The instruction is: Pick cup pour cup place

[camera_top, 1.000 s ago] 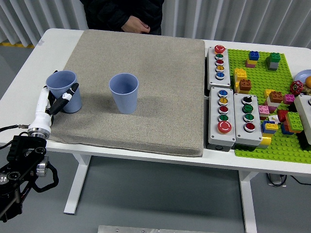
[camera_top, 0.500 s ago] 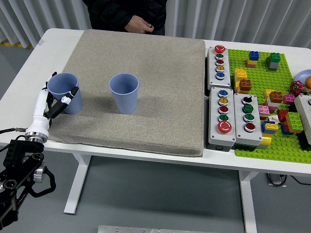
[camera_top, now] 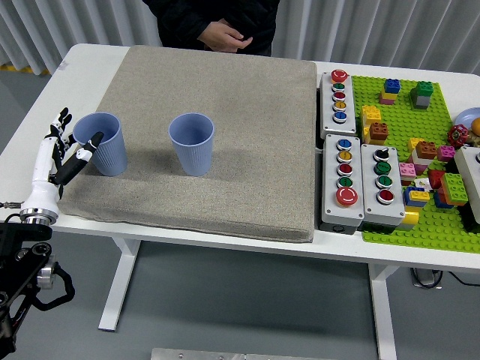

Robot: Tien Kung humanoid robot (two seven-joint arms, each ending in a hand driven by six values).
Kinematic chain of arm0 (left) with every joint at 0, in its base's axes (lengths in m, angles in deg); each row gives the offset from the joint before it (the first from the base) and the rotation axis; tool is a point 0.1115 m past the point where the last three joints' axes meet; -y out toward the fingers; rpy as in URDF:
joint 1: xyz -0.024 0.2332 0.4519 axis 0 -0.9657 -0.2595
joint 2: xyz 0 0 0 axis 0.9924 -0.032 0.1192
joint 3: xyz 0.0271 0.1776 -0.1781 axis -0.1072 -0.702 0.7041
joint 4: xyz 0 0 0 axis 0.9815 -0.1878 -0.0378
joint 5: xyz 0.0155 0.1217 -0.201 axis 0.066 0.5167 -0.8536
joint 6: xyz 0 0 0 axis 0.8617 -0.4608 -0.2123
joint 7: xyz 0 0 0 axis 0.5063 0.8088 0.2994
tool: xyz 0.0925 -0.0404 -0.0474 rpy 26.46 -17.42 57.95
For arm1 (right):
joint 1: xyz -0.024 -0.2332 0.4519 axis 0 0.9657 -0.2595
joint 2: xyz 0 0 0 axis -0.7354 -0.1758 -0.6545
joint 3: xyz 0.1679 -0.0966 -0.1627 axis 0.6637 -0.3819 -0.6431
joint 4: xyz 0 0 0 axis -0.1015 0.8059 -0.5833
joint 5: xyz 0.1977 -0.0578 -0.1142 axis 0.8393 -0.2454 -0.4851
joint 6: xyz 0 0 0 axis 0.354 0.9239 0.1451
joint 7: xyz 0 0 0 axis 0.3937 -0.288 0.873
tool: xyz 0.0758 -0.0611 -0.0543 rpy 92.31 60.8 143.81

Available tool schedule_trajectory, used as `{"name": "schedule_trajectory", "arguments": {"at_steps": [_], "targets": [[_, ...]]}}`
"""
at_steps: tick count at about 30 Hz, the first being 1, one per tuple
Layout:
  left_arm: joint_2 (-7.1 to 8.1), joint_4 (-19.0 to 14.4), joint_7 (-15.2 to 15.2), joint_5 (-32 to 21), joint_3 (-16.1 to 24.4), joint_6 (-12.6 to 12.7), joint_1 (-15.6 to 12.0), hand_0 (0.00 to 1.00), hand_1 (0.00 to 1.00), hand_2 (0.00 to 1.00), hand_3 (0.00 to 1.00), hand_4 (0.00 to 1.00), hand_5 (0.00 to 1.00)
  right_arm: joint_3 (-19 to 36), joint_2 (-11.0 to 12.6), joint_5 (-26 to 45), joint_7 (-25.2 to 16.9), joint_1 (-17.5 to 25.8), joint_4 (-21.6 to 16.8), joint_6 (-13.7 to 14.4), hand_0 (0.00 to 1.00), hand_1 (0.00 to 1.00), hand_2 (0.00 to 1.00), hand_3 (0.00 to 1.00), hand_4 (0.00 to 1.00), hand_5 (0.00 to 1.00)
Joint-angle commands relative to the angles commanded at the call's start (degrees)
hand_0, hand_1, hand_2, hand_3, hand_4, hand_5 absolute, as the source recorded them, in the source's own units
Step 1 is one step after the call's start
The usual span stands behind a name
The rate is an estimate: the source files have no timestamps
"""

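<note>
Now the left hand (camera_top: 64,154) sits clear of the near cup (camera_top: 98,143), its fingers spread and holding nothing; a second ago the thumb and fingers were wrapped round that cup's wall, and half a second ago they were already loosening. The whole arm has slid back toward the bench's (camera_top: 45,94) left edge, so the cup stands just beyond the fingertips (camera_top: 91,140), upright on the grey mat (camera_top: 225,112), apparently in the same spot as before. The second cup (camera_top: 192,144) is farther out past the first, upright and untouched. Judging from this, the cup has been let go, either because the placing step is finished or because a grasp was given up; the frames do not settle which. The right hand is out of view. Well beyond both cups, a person's hands (camera_top: 225,36) are clasped at the far edge, touching nothing.
</note>
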Motion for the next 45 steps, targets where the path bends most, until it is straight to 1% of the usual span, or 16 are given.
{"name": "schedule_trajectory", "arguments": {"at_steps": [3, 5, 6, 8, 10, 11, 12, 13, 17, 18, 21, 23, 24, 29, 37, 45], "targets": [[1.66, -5.26, 1.02, -3.87, 2.6, 2.21, 1.56, 0.837, 0.813, 0.97, 0.998, 0.998, 0.698, -0.26, 0.06, 0.43, -0.1, 0.13, 0.0, 0.05, 0.724, 0.69, 0.736, 0.7, 0.311, 0.288], [2.75, -6.98, 1.82, -5.76, 3.61, 3.24, 2.88, 0.837, 0.813, 0.97, 0.998, 0.998, 0.698, -0.33, 0.1, 0.43, -0.09, 0.23, 0.0, 0.06, 0.724, 0.69, 0.736, 0.7, 0.311, 0.288], [4.1, -7.92, 2.47, -8.37, 4.58, 3.99, 4.87, 0.695, 0.647, 0.687, 0.709, 0.873, 0.998, -0.42, 0.13, 0.47, -0.07, 0.32, 0.0, 0.08, 0.723, 0.69, 0.736, 0.7, 0.311, 0.286], [5.27, -7.85, 3.04, -12.45, 5.17, 4.59, 7.17, 0.695, 0.647, 0.687, 0.709, 0.873, 0.998, -0.55, 0.16, 0.57, -0.06, 0.38, 0.0, 0.09, 0.723, 0.69, 0.736, 0.7, 0.311, 0.286], [7.93, -5.25, 2.39, -18.04, 5.13, 5.62, 11.46, 0.695, 0.647, 0.687, 0.709, 0.873, 0.998, -1.0, 0.26, 0.82, 0.0, 0.45, 0.0, 0.08, 0.723, 0.69, 0.736, 0.7, 0.311, 0.286], [8.21, -4.91, 2.32, -19.9, 5.12, 5.6, 12.27, 0.695, 0.647, 0.687, 0.709, 0.873, 0.998, -1.05, 0.27, 0.84, 0.01, 0.46, 0.0, 0.08, 0.723, 0.69, 0.736, 0.7, 0.311, 0.286], [9.17, -3.76, 2.9, -22.51, 5.39, 4.33, 13.6, 0.689, 0.616, 0.655, 0.685, 0.825, 0.998, -1.22, 0.29, 0.91, 0.06, 0.55, 0.0, 0.1, 0.723, 0.69, 0.736, 0.7, 0.312, 0.286], [9.79, -2.87, 3.36, -24.74, 5.65, 3.22, 14.51, 0.689, 0.616, 0.655, 0.685, 0.825, 0.998, -1.36, 0.31, 0.96, 0.1, 0.62, 0.0, 0.1, 0.723, 0.69, 0.736, 0.7, 0.312, 0.286], [11.89, 1.83, 5.53, -34.05, 6.7, -4.3, 17.32, 0.689, 0.616, 0.655, 0.685, 0.825, 0.998, -1.94, 0.46, 1.17, 0.21, 0.82, 0.0, 0.12, 0.723, 0.69, 0.736, 0.7, 0.312, 0.286], [12.33, 3.45, 5.97, -36.66, 6.59, -6.74, 18.01, 0.732, 0.699, 0.744, 0.76, 0.833, 0.998, -2.16, 0.52, 1.37, 0.17, 0.78, 0.0, 0.13, 0.723, 0.69, 0.736, 0.7, 0.314, 0.284], [13.15, 6.91, 6.9, -43.73, 6.17, -11.89, 19.37, 0.732, 0.699, 0.744, 0.76, 0.833, 0.998, -2.61, 0.54, 2.11, 0.05, 0.68, 0.0, 0.22, 0.723, 0.69, 0.736, 0.7, 0.314, 0.284], [13.5, 8.2, 7.26, -48.58, 6.03, -13.47, 19.88, 0.732, 0.699, 0.744, 0.76, 0.833, 0.998, -2.71, 0.55, 2.33, 0.02, 0.62, 0.0, 0.24, 0.723, 0.69, 0.736, 0.7, 0.314, 0.284], [13.89, 9.66, 7.54, -51.18, 5.77, -14.64, 20.46, 0.751, 0.724, 0.779, 0.794, 0.828, 0.998, -2.83, 0.56, 2.6, -0.04, 0.53, 0.0, 0.26, 0.723, 0.69, 0.736, 0.7, 0.314, 0.284], [14.63, 12.24, 7.28, -61.57, 5.06, -14.99, 21.45, 0.751, 0.724, 0.779, 0.794, 0.828, 0.998, -3.07, 0.58, 3.58, -0.31, 0.23, 0.0, 0.41, 0.723, 0.69, 0.736, 0.7, 0.314, 0.284], [14.58, 12.54, 7.38, -62.32, 5.9, -15.4, 21.36, 0.758, 0.731, 0.788, 0.808, 0.83, 0.998, -2.29, 0.53, 2.82, -0.23, 0.03, 0.0, 0.4, 0.723, 0.69, 0.738, 0.701, 0.317, 0.28], [14.62, 12.13, 7.52, -60.47, 7.04, -15.1, 21.35, 0.761, 0.734, 0.788, 0.812, 0.835, 0.998, -1.63, 0.5, 2.31, -0.28, -0.32, 0.0, 0.47, 0.723, 0.691, 0.737, 0.701, 0.317, 0.279]]}}
